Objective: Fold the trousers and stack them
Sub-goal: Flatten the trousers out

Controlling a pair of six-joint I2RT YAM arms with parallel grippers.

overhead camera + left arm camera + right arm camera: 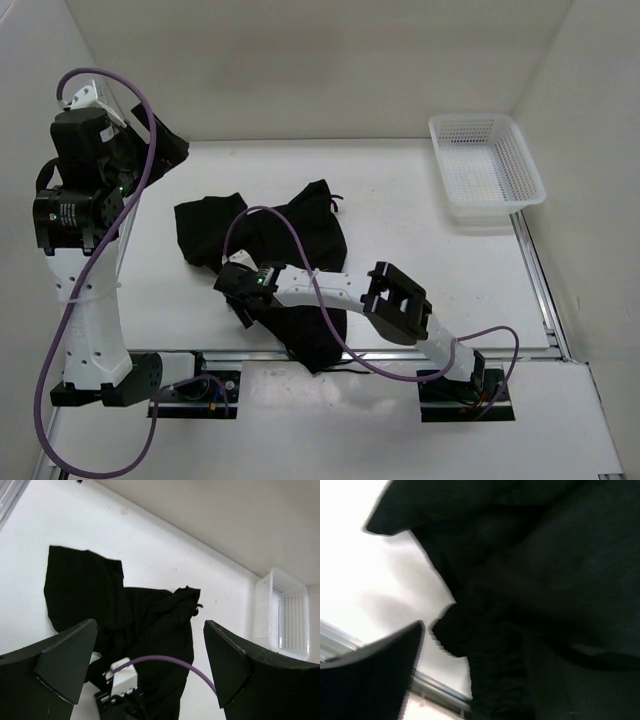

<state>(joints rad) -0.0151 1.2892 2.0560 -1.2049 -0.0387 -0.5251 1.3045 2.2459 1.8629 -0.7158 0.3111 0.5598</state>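
Note:
The black trousers point(290, 245) lie crumpled in a heap on the white table, one part spread to the left and one hanging over the front edge. My left gripper point(163, 150) is raised high at the far left, open and empty; its wrist view looks down between its fingers point(65, 665) onto the trousers point(150, 620). My right gripper point(238, 290) reaches left, low over the heap's near left side. In its wrist view one finger point(380, 675) shows far to the left, and trousers fabric point(545, 580) fills the space beside it, hiding the other finger.
A white mesh basket point(487, 170) stands at the back right of the table point(400, 210). A metal rail point(400, 353) runs along the front edge. The right arm's purple cable point(165, 661) loops over the trousers. White walls close in the back and sides.

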